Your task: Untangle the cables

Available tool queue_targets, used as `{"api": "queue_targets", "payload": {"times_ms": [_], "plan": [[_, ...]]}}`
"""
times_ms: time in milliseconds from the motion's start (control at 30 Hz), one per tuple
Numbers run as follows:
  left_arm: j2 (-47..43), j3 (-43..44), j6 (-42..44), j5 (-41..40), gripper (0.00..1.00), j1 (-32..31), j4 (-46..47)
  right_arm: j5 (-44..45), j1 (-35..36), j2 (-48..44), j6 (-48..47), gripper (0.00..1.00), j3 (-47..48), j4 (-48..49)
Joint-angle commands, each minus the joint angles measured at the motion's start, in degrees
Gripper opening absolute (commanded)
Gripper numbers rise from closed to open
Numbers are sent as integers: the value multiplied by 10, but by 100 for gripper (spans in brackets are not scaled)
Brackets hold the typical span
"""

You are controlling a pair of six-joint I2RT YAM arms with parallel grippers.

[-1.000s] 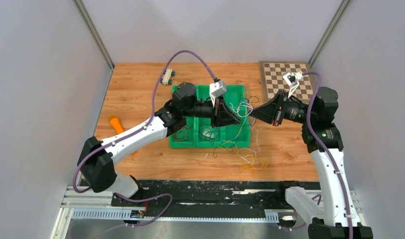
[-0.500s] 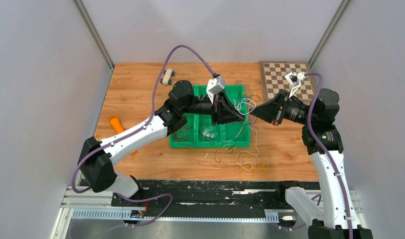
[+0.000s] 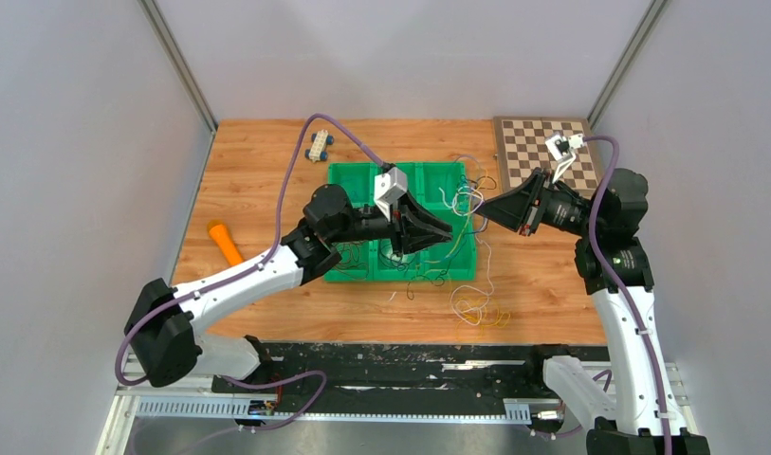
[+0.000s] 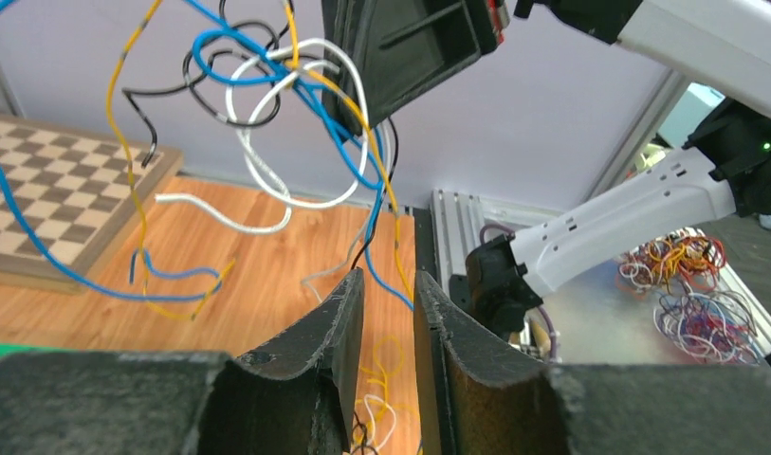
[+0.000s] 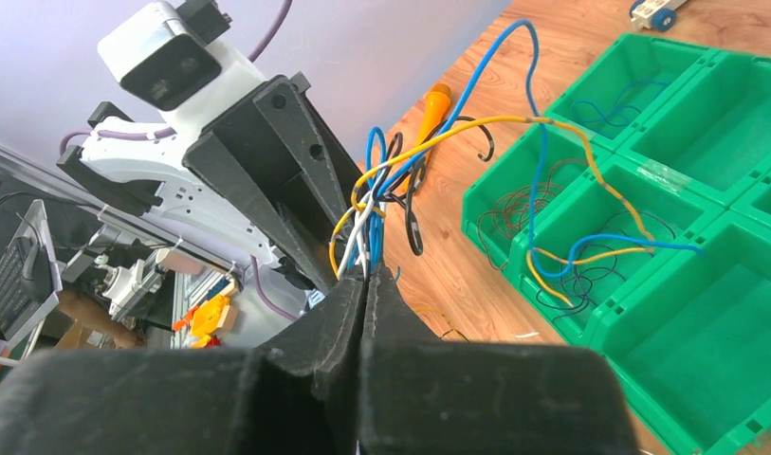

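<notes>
Right jaws: pressed shut on the cables (image 5: 367, 227), with blue, yellow, white and black strands leaving together at the tips.

Left jaws: parted by a narrow slot. The fingers (image 4: 336, 327) are dark and rough-edged. One blue and one yellow strand run down at the slot, but whether through it or just behind it cannot be told. Nothing is visibly pinched.

Knot (image 4: 286, 85): loops of blue, white, black and yellow, hanging in the air between the two arms, above the right end of the green bin (image 3: 362, 167).

Trailing strands: thin lines drop from the knot to the counter (image 3: 258, 180).

Heap (image 3: 476, 308): loose yellow and white wire lying on the counter near the bin's front right corner.

Binned wire: dark red coils (image 5: 514, 213) lie in one compartment, and black strands lie in the one next to it.

Green bin: several compartments, at mid-counter, with the left arm reaching across it.

Chessboard (image 3: 538, 152): flat, at the far right corner of the counter.

Orange object (image 3: 224, 243): on the counter left of the bin, well apart from it.

Small white and blue toy (image 3: 319, 145): on the counter beyond the bin's far left corner.
</notes>
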Motion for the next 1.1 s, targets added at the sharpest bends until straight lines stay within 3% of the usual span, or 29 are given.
{"api": "queue_targets", "payload": {"times_ms": [0,700,933,1067], "plan": [[3,27,14,-39,34,-15,70,1,5,-6,19,0,-2,27],[52,98,-2,-36,38,-26,42,1,8,-21,-4,0,-8,29],[63,120,-38,-27,32,-26,51,15,15,-23,-21,0,-17,26],[55,118,-27,-25,11,-25,24,29,14,-25,-30,0,-14,25]]}}
